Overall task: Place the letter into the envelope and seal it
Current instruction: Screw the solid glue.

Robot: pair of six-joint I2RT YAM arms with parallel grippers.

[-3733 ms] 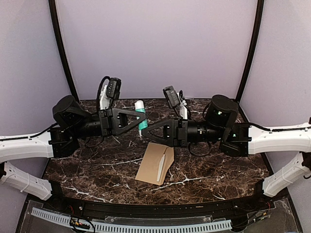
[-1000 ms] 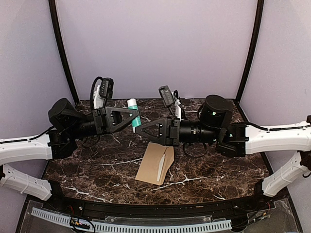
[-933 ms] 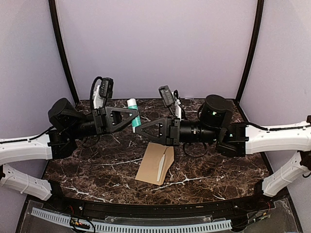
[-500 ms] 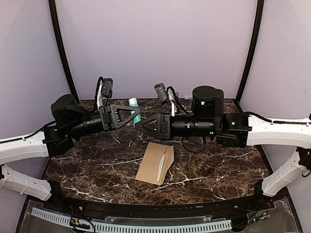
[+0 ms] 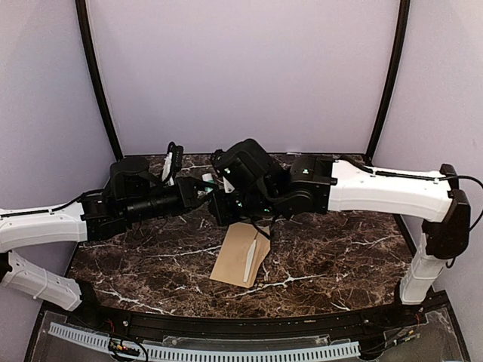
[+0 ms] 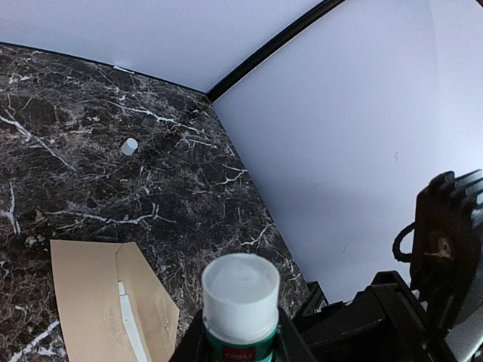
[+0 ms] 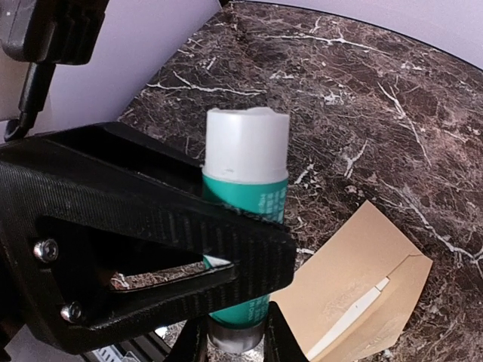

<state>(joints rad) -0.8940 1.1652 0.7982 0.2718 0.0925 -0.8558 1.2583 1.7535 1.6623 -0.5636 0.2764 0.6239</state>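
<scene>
Flat kraft-brown paper envelope point(image 5: 235, 255) lies mid-bench, flap open, the edge of a pale cream letter point(image 5: 250, 260) showing inside, wide dark veined marble bench point(image 5: 339, 256) all round it. Above, left fingers point(image 7: 151, 211) and right fingers point(image 7: 276, 343) both clamp one smooth teal, white-capped glue stick point(image 7: 247, 200), lilac walls point(image 5: 241, 68) behind

Envelope point(image 5: 240, 254) on dark marble table point(image 5: 343, 256)

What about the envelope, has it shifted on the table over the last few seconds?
No. The envelope lies at the same spot and angle on the marble table, its near edge by the same white vein.
</scene>
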